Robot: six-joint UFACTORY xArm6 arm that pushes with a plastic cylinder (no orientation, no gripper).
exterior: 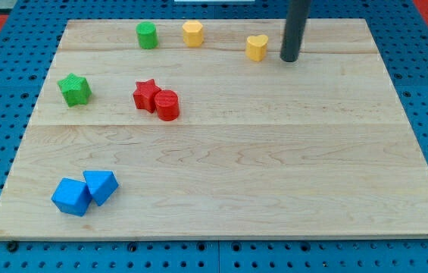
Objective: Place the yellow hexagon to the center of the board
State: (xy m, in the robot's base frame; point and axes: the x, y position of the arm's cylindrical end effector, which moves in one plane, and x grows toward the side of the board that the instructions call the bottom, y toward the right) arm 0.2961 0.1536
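Jaws are absent on this arm; it ends in a dark rod, so nothing is grasped, and my tip point(289, 59) rests on the tabletop point(274, 189) near its far edge, towards the right.

The yellow hexagon point(192, 33) sits close to the far edge, a little left of the middle. It lies well to the left of my tip and slightly farther back, with the yellow heart point(257, 48) standing between them, just beside my tip. The centre lies nearer than the hexagon, so I judge the tip must get behind the hexagon, on its far side, and push it towards the near edge.

A green block point(147, 35), roughly cylindrical, stands left of the hexagon. A green star point(74, 89) is near the left edge; a red star point(146, 95) and red cylinder point(167, 105) touch each other. Two blue blocks point(85, 192) touch near the near left corner. All look like matte, faceted plastic; the tabletop is pale, grained wood.
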